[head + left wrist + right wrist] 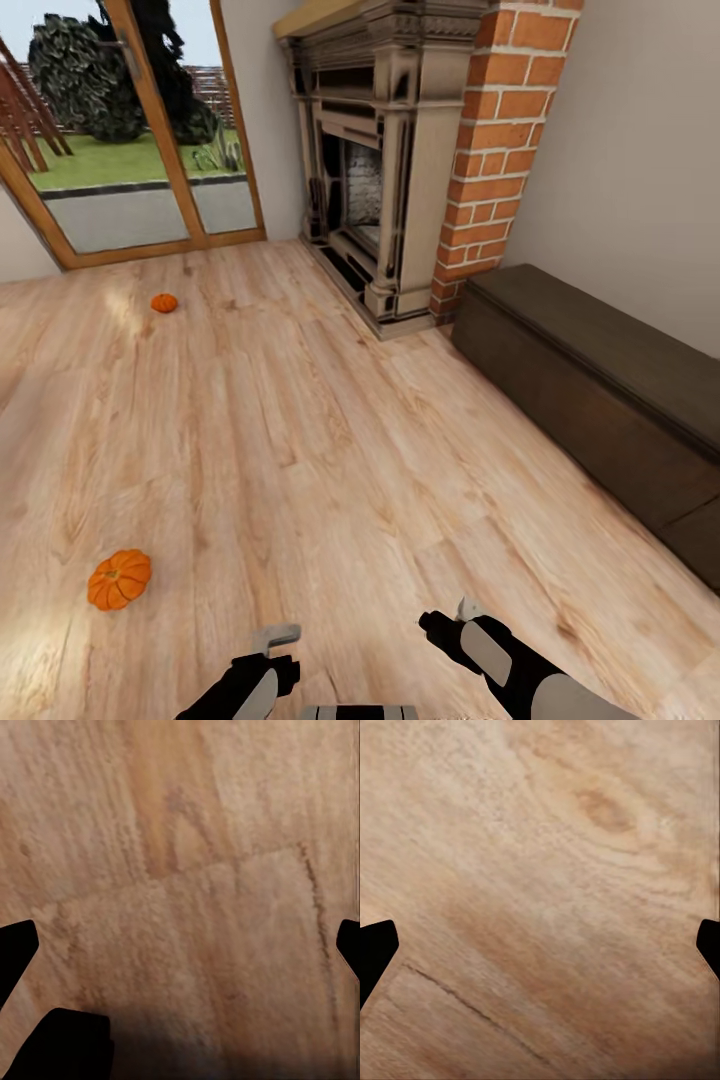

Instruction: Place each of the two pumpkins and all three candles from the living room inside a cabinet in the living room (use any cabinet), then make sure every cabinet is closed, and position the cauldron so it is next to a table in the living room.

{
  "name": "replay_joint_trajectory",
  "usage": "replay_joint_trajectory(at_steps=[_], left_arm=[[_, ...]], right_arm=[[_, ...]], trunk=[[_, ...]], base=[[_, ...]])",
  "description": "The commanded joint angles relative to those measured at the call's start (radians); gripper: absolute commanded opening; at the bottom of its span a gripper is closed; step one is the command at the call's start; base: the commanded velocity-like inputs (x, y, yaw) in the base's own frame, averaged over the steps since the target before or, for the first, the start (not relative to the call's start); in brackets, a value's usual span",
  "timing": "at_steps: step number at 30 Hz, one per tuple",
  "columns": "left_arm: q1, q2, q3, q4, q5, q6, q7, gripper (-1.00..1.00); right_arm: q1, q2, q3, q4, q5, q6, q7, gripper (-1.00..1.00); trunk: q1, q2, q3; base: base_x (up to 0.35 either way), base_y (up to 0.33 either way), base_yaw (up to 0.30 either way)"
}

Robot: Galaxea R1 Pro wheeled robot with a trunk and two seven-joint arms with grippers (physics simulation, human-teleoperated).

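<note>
Wood floor (300, 430) holds two pumpkins (119, 579) near fireplace (380, 170).

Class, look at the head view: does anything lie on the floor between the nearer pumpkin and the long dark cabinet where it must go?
Nothing visible does. The nearer pumpkin sits on bare wooden floor, and only open planks stretch across to the cabinet along the wall. The far pumpkin lies well off that line, near the glass door.

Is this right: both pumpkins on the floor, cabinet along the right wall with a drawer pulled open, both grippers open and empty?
One error: the cabinet is closed, with no drawer pulled out, as the head view shows. The rest holds: both pumpkins, near and far, lie on the floor; the left gripper and right gripper are open and empty.
</note>
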Motion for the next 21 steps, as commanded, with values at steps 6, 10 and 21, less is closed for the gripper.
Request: replay_joint_trajectory(at_steps=[6,10,21], left_arm=[[0.0,0.001,-0.006,-0.002,0.01,0.002,0.009,1.0],[0.0,0.001,-0.006,-0.002,0.011,0.002,0.009,1.0],[0.0,0.0,-0.006,-0.002,0.011,0.002,0.009,1.0]], right_arm=[[-0.001,0.0,0.006,-0.002,-0.006,0.002,-0.008,1.0],[-0.001,-0.001,0.006,-0.002,-0.006,0.002,-0.01,1.0],[-0.001,0.0,0.005,0.041,-0.006,-0.025,-0.013,1.0]], trunk=[[0.0,0.0,0.006],[-0.004,0.007,0.014],[-0.046,0.084,0.062]], base=[[0.0,0.0,-0.232],[0.0,0.0,-0.218],[0.0,0.0,-0.215]])
